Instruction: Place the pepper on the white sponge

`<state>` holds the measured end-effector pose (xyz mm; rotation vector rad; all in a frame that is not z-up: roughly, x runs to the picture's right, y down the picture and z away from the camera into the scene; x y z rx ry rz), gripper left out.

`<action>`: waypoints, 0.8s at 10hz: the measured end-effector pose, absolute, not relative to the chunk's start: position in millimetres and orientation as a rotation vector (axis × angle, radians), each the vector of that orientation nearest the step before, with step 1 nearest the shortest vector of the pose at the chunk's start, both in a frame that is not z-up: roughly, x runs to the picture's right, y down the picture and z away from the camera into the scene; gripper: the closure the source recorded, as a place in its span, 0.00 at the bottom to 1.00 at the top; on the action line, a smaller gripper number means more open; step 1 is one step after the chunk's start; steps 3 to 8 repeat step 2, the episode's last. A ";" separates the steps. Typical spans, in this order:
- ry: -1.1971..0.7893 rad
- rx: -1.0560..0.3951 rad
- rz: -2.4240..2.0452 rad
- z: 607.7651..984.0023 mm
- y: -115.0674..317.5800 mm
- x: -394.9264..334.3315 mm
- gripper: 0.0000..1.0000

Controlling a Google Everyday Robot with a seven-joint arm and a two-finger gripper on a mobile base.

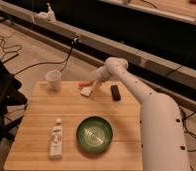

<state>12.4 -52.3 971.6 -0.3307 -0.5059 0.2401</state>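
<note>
the gripper [94,88] is just right of the white sponge [86,91], the pepper [84,83] just beyond it, can't tell what it's pinching, if anything.

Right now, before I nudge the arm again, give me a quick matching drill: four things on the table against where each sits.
Things:
1. pepper
2. white sponge
3. green bowl
4. white paper cup

Places:
a. near edge of the table, middle
b. far left corner
c. far edge, just behind the sponge
d. just left of the gripper, on the far side of the table

Pairs: 1-c, 2-d, 3-a, 4-b

The gripper sits low at the far side, between the sponge and the black block.
</note>
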 end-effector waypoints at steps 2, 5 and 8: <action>-0.500 -0.307 0.289 961.2 -55.1 35.6 0.24; -0.500 -0.307 0.289 961.2 -55.1 35.6 0.24; -0.500 -0.307 0.289 961.2 -55.1 35.6 0.24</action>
